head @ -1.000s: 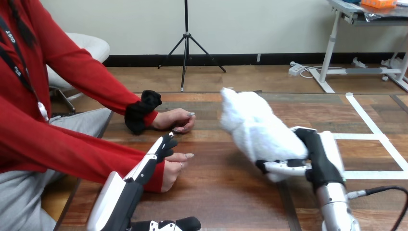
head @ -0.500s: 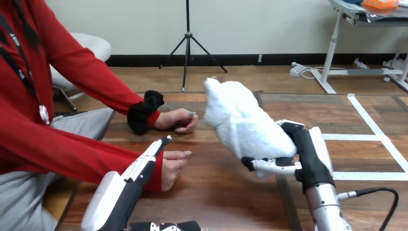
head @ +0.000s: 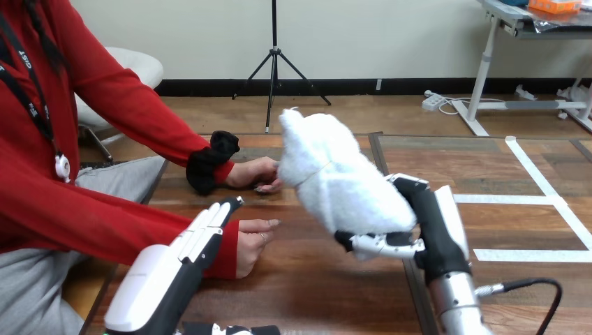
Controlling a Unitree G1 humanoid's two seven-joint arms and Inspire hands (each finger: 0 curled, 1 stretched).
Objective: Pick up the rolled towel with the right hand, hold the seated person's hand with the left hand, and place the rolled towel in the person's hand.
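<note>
My right hand [head: 426, 223] is shut on the white rolled towel [head: 335, 178], which it holds above the table, its far end tilted up and to the left. That end reaches in front of the person's far hand [head: 253, 172], which rests on the table. The person's near hand [head: 250, 239] lies loosely curled on the wood. My left hand [head: 181, 262] is open, its straight fingers [head: 216, 216] over the red sleeve at that near wrist, not curled round it.
The wooden table [head: 328, 286] runs from the person at the left to white tape lines [head: 551, 202] at the right. A dark seam [head: 412, 279] in the tabletop passes under my right arm.
My right hand has carried the towel to the left, closer to the person's far hand. My left hand has drawn back slightly along the near forearm. The person's hands stay in place.
</note>
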